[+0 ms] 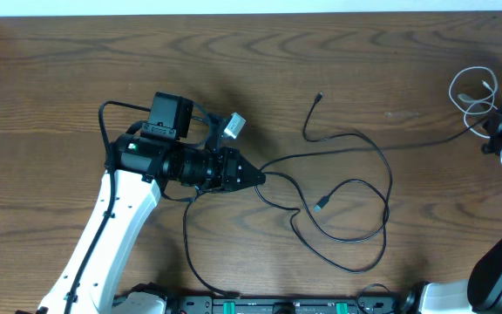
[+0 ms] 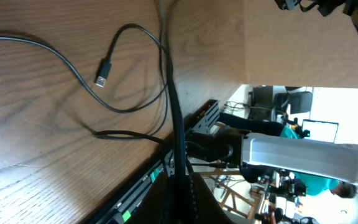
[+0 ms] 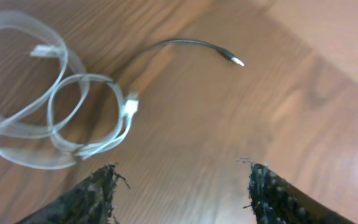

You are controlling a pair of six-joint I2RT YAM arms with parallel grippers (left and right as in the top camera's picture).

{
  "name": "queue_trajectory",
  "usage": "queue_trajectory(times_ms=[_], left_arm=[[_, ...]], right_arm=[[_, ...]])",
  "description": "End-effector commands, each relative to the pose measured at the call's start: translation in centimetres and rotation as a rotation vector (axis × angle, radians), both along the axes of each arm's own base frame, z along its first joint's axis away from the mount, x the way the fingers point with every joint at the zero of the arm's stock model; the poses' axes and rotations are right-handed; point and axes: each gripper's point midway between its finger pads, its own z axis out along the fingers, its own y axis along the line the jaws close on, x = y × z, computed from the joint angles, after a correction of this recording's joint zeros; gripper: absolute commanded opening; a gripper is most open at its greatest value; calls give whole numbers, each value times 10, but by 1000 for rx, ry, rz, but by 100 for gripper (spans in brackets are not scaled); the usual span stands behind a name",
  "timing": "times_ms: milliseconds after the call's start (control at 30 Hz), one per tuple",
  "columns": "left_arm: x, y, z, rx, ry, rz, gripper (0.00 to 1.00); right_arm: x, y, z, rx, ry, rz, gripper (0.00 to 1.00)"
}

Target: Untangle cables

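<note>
Cables point(image 1: 322, 204) looped, white tag point(image 1: 234, 126) (perhaps printed) unreadable

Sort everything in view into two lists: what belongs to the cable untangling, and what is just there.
Belongs to the job:
black cables, looped mid-table
white cable, coiled at the right
left hand, shut on a black cable
right hand, open beside the white cable

Just there:
left arm's own thick lead
table

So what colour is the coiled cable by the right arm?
The coiled cable is white, clearest in the right wrist view.
</note>
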Motion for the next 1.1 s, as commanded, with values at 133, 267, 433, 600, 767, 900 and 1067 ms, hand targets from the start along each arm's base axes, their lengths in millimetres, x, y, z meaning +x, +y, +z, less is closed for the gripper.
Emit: queue_trajectory(times_ms=[133, 267, 433, 600, 767, 900, 1067], left_arm=[[9, 5, 2, 42, -31, 49, 7], [23, 2, 8, 16, -31, 103, 7], [44, -1, 18, -14, -53, 181, 7], [60, -2, 26, -32, -84, 238, 7], [71, -5, 37, -81, -30, 312, 7], [74, -6, 40, -112, 110, 397, 8], [73, -6, 41, -126, 201, 441, 8]], right_arm=[[21, 94, -37, 438, 4, 399, 75], [8, 152, -40, 691, 20, 608, 76], [-4, 199, -17, 877, -33, 820, 99], [-15, 249, 47, 1109, -247, 993, 99], [-33, 283, 75, 1143, -281, 1160, 99], [-49, 314, 73, 1126, -213, 1325, 99], [-68, 357, 72, 1110, -142, 1529, 99]])
